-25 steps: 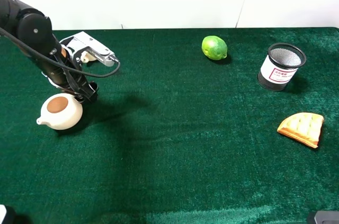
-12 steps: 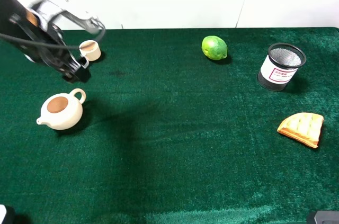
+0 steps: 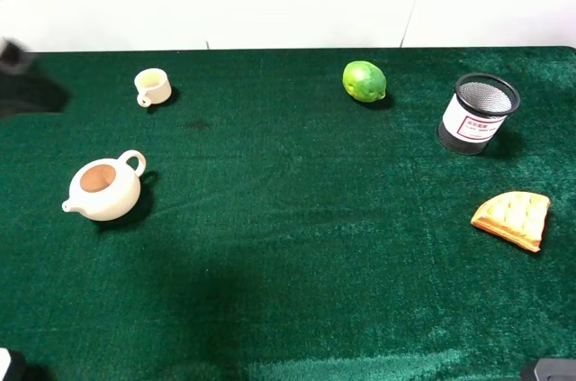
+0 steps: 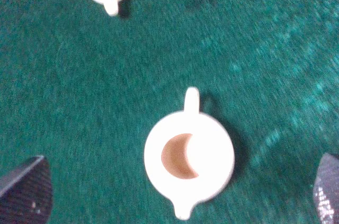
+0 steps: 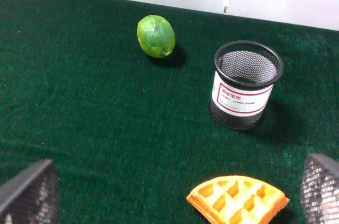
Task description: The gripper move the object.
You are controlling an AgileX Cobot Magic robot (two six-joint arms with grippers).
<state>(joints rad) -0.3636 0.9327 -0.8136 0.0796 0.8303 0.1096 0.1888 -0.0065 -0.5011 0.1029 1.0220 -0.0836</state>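
Teapot (image 3: pixel 104 189) sat on table (image 3: pixel 288 264) at left, cup (image 3: pixel 153 86) behind it, apart. Lime (image 3: pixel 364 81) lay far back, center-right; mesh holder (image 3: pixel 479 113) to its right; waffle (image 3: pixel 514 218) in front of holder, w/ gap.

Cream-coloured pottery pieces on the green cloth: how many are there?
2: the teapot at the cloth's left side, and a small cup behind it, nearer the wall. Nothing seems hidden.
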